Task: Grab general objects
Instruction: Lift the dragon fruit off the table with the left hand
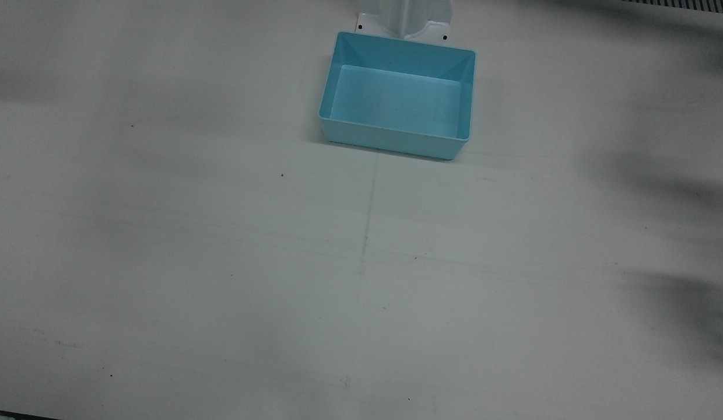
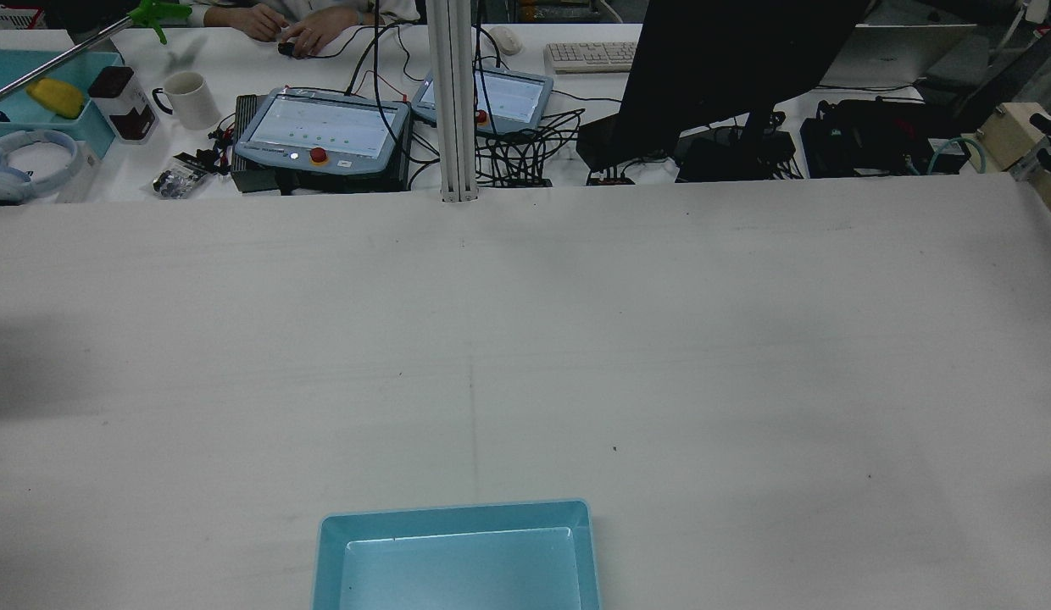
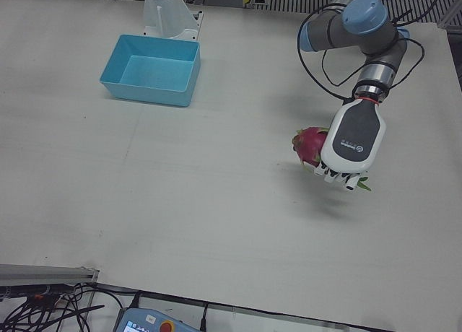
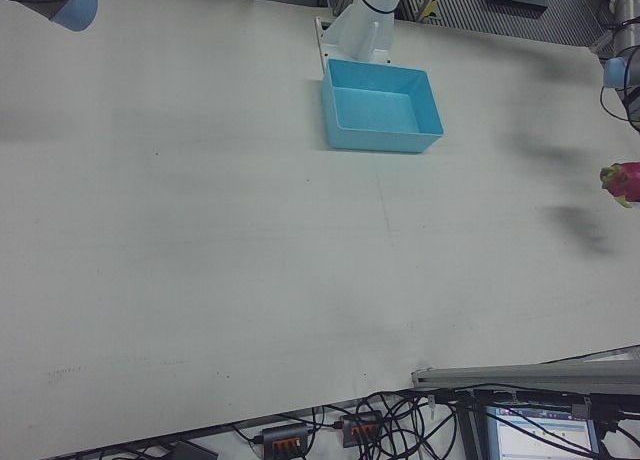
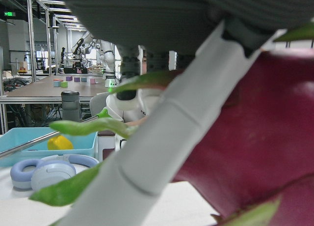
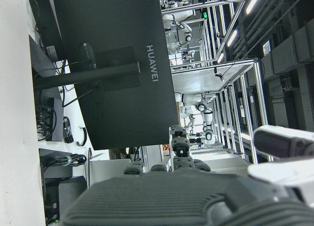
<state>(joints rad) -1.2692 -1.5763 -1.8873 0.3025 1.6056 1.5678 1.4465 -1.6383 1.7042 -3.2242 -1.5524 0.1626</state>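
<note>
A pink dragon fruit (image 3: pixel 309 144) with green scales is held in my left hand (image 3: pixel 351 141), above the table on its right side in the left-front view. Its shadow falls on the table below it. The left hand view shows the red fruit (image 5: pixel 265 137) close up with a white finger (image 5: pixel 171 137) across it. The fruit also shows at the right edge of the right-front view (image 4: pixel 622 182). My right hand (image 6: pixel 162 196) shows only in its own view, palm and one straight finger, holding nothing.
A light-blue empty bin (image 3: pixel 148 94) stands near the robot's pedestal; it also shows in the front view (image 1: pixel 390 140) and the rear view (image 2: pixel 453 512). Beyond the table's far edge stand control tablets (image 2: pixel 322 127), a black monitor (image 2: pixel 729 59) and cables.
</note>
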